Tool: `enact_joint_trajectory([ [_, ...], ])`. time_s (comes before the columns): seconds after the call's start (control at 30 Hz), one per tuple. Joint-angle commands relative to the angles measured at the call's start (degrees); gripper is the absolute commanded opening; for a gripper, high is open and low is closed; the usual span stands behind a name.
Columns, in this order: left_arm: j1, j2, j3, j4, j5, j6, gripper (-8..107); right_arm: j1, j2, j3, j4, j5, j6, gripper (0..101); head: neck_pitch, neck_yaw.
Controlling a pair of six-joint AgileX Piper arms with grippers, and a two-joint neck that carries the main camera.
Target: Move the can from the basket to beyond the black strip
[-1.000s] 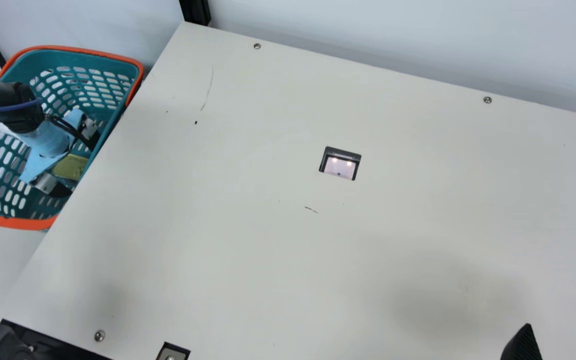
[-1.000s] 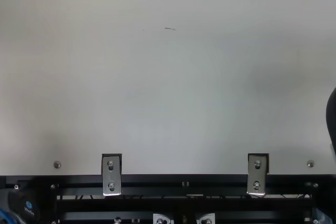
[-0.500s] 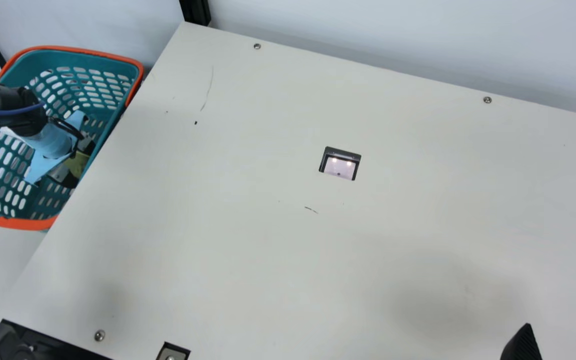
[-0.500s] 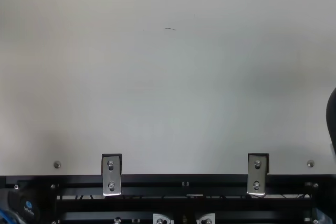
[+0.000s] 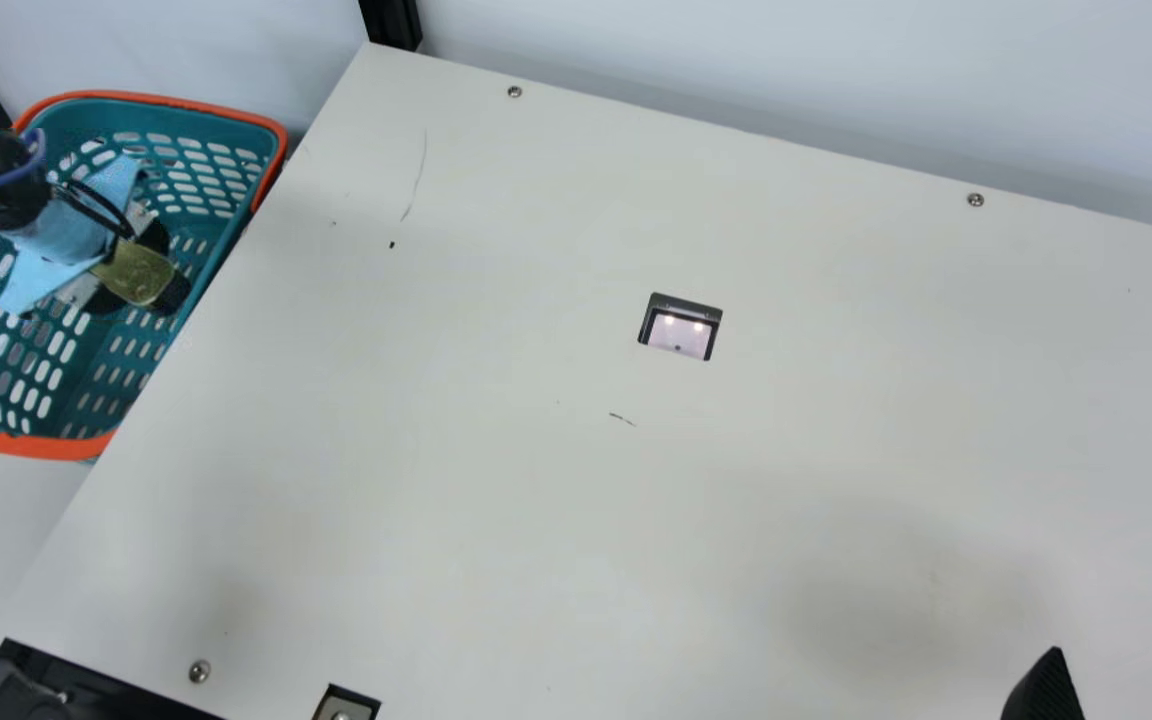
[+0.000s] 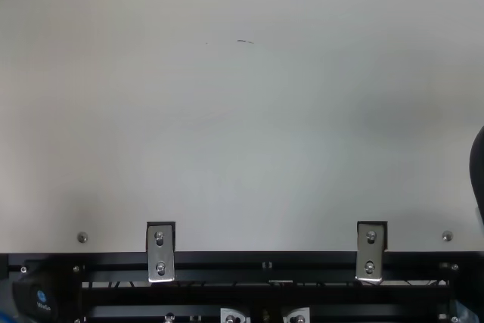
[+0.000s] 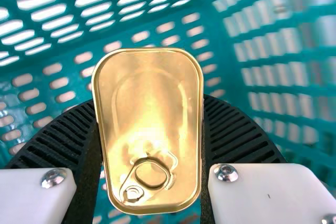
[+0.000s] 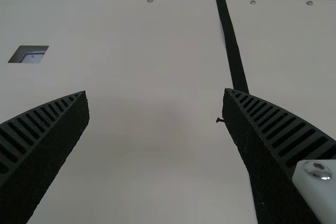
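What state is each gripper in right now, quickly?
Left gripper: jaws closed on the can, holding it by its sides.
Right gripper: open, nothing between its jaws.

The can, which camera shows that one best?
The left wrist view: the can faces the camera there, its whole gold top and ring pull plain, between the two fingers of the left hand. The main view shows it smaller and duller, within the basket, one end partly covered by the hand.
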Motion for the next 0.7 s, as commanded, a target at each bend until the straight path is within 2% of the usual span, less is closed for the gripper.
enact_joint_trajectory([
  [0.0,-0.38,-6.12,1.23,-0.05,0.06,0.75,10,0.0,0.0,0.0,0.0,0.0,0.0,101,-1.86,2.15],
  [0.47,-5.62,-28.47,5.74,0.26,4.28,5.22,10,0.0,0.0,0.0,0.0,0.0,0.0,101,-1.86,2.15],
  [0.67,-9.92,-35.51,7.35,-6.75,9.32,11.68,10,0.0,0.0,0.0,0.0,0.0,0.0,101,-1.86,2.15],
])
